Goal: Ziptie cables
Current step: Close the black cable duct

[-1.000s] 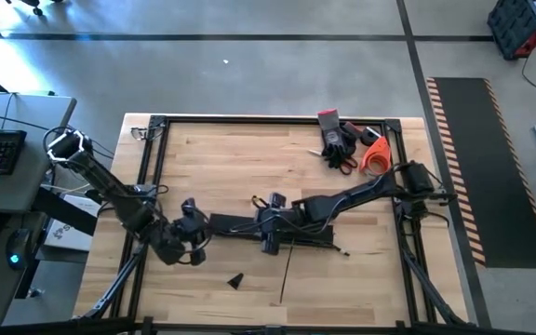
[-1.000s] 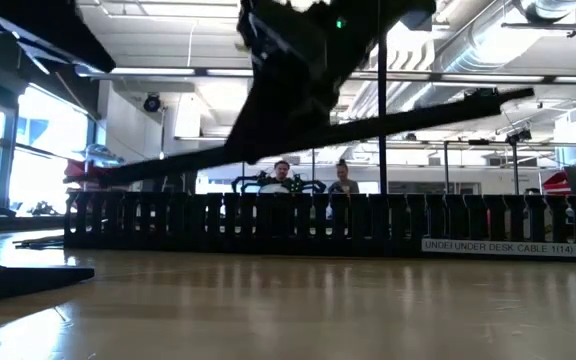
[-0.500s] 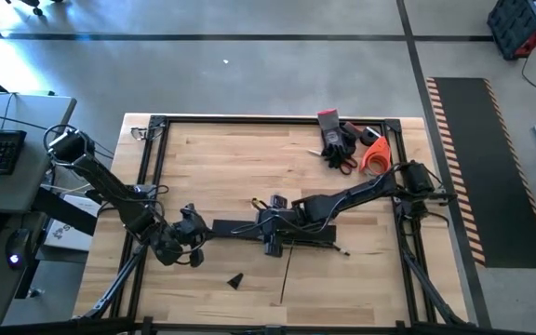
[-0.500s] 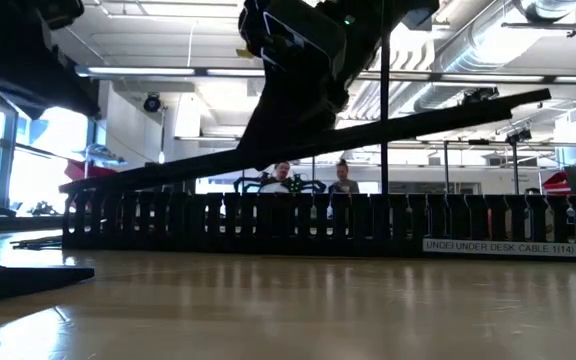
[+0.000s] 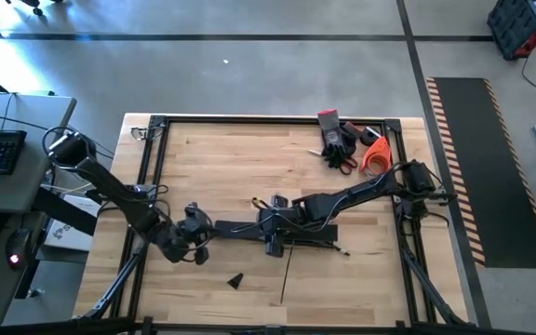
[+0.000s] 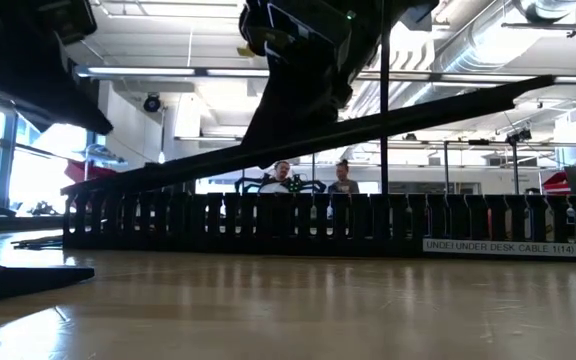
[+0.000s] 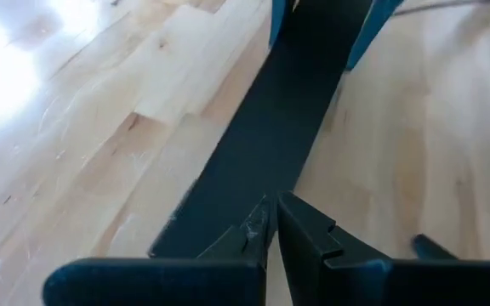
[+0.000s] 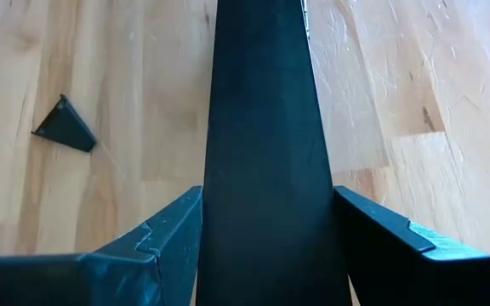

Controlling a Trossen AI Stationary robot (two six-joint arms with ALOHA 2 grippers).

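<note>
Right gripper straddles flat black strip across its width, holds it tilted above slotted rail. Left gripper closed and empty just above strip's other end. Cables visible along the arms. Risk: strip slips or twists if right arm pulls unevenly.

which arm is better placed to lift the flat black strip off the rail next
Probably the right: the right gripper straddles the flat black strip near its middle, already tilted above the slotted rail. The left gripper, shut, only hovers near one end.
</note>
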